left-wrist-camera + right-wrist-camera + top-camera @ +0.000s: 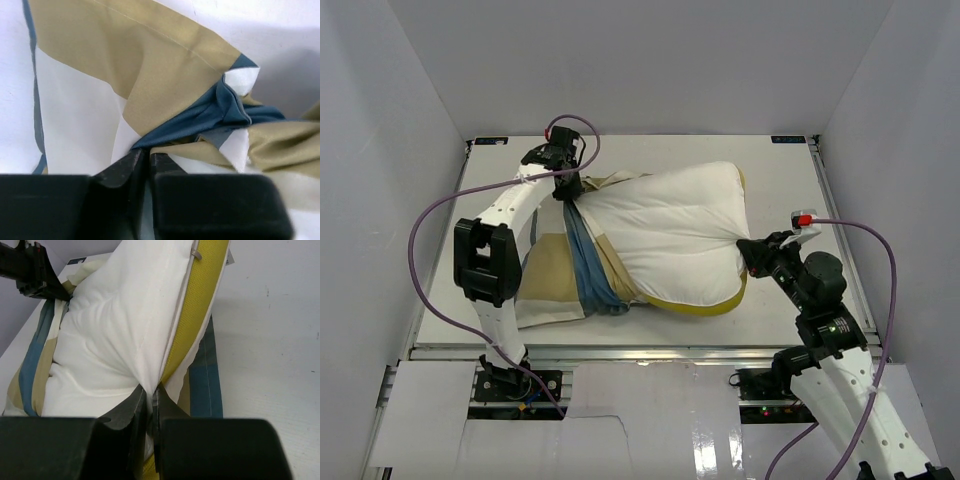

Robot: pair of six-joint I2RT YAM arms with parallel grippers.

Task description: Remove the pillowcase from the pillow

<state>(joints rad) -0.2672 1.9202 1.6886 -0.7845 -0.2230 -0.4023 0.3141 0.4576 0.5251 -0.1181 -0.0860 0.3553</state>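
Observation:
The white pillow (670,235) with a yellow edge (705,306) lies across the middle of the table, mostly out of the checked blue, tan and cream pillowcase (560,285), which is bunched at its left end. My left gripper (567,190) is shut on a pinched fold of the pillowcase (165,100) at the back left. My right gripper (752,248) is shut on the middle of the pillow's right edge; in the right wrist view the white fabric (110,330) is pinched between my fingers (131,410) beside the yellow edge (200,300).
White walls enclose the table (790,180) on three sides. The left arm's purple cable (425,215) loops out to the left and the right arm's cable (890,260) runs along the right edge. Part of the pillowcase (205,385) lies under the pillow.

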